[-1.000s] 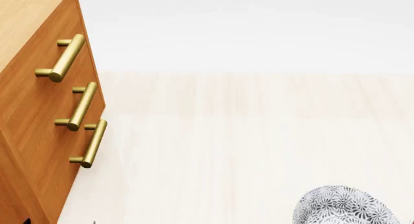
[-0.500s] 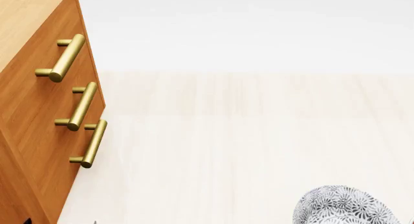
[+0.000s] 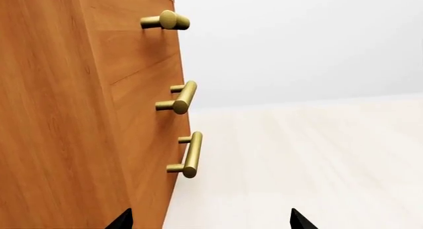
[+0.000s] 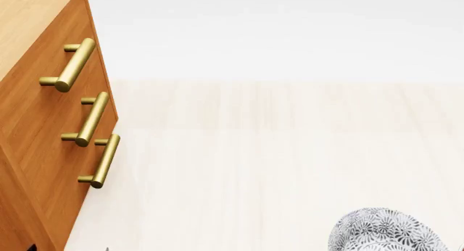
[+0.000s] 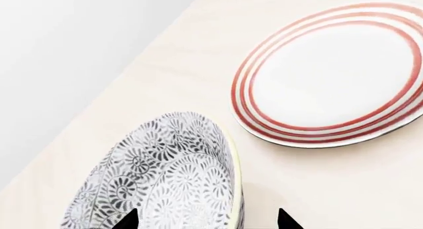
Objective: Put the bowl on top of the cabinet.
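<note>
The bowl [image 4: 384, 232], patterned black and white, shows at the head view's bottom right edge, partly cut off. In the right wrist view the bowl [image 5: 165, 179] fills the near part, its pale rim [image 5: 235, 179] running between the two dark fingertips. My right gripper [image 5: 208, 221] is open, with one tip over the bowl's inside and the other outside its wall. The orange-brown cabinet [image 4: 36, 126] stands at the left, its lighter top [image 4: 25, 17] just in view. My left gripper [image 3: 211, 224] is open beside the cabinet [image 3: 66, 115], holding nothing.
A flat white plate with red rings [image 5: 330, 75] lies on the pale wooden surface [image 5: 297, 184] just beyond the bowl. Three brass bar handles [image 4: 76, 63] jut from the cabinet front, and the lowest handle [image 3: 188, 154] is nearest my left gripper.
</note>
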### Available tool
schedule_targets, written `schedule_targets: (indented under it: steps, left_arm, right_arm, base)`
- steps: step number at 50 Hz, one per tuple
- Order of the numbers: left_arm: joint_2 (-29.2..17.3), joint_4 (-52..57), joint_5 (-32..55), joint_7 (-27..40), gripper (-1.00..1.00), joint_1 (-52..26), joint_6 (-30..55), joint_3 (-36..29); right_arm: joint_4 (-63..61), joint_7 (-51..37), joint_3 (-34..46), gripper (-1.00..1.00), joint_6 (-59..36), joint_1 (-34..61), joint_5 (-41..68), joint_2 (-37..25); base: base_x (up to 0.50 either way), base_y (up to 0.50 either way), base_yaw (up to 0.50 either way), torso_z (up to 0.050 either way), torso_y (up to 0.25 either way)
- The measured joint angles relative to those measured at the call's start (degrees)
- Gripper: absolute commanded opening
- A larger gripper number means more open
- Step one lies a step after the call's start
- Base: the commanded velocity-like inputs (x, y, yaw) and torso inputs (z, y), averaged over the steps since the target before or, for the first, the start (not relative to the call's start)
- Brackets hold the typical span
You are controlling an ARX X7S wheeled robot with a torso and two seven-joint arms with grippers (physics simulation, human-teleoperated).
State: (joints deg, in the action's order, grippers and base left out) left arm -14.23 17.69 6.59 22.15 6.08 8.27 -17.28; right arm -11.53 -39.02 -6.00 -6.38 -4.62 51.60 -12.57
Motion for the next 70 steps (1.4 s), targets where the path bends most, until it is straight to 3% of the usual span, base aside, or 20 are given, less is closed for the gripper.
schedule_targets:
  steps: [49,50,70]
  left_arm:
    - [-0.9,-0.6,0.8,1.1,1.00,-0.6,-0.3,-1.0]
    - [-0.9,-0.6,0.8,1.1,1.00,-0.7,-0.3,-1.0]
    - [-1.2,-0.9,1.1,1.5,1.00,-0.9,-0.4,-1.4]
  right_arm:
    - [13.2,-1.6,1.0,1.00,-3.0,9.0,2.1,-0.8]
    - [13.3,-1.6,1.1,-1.00,-3.0,9.1,2.0,-0.8]
    - [13.1,1.0,1.4,-1.00,-2.8,9.6,1.0,-1.1]
  base:
    - [0.00,0.00,0.00,0.000,0.000]
    - [0.00,0.00,0.00,0.000,0.000]
    - [0.00,0.00,0.00,0.000,0.000]
